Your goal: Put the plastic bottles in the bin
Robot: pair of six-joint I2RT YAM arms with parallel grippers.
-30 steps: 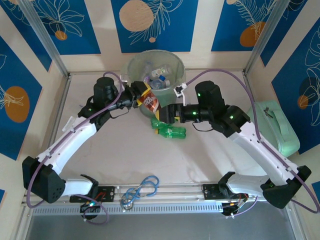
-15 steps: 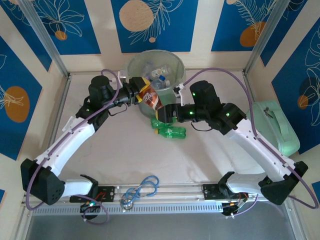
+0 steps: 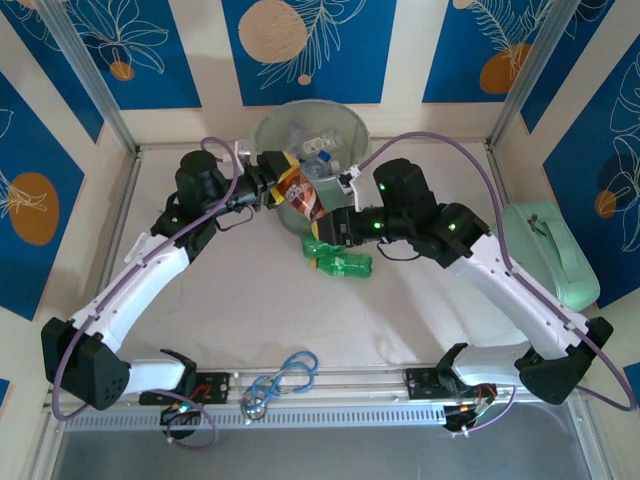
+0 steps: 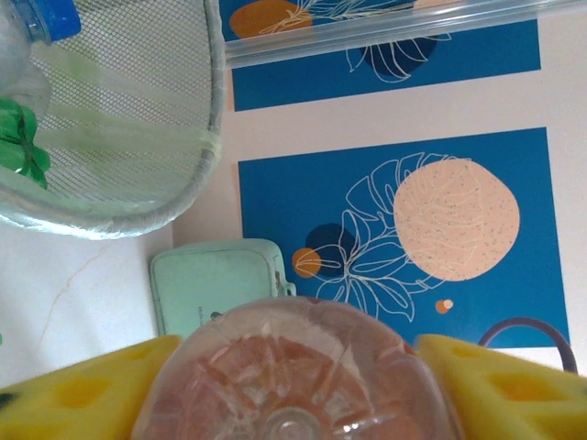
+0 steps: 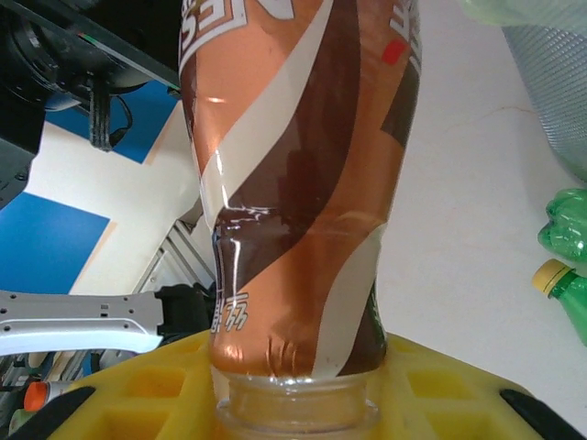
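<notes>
Currently, bin [image 3: 272,125]: standing at far centre of the table [image 3: 250,320], holding several clear bottles [image 3: 315,155] with blue caps.
Left gripper [image 3: 283,185]: hovering at the bin's near rim; yellow pads [image 4: 83,394] flanking the brown bottle's base; whether they are pressing it cannot be told.
Right gripper [image 3: 332,220]: clamping the brown bottle's neck between its own pads [image 5: 138,385].
Brown bottle [image 3: 302,200]: hanging tilted between both grippers.
Green bottles [image 3: 338,258]: lying just near of the bin.
</notes>
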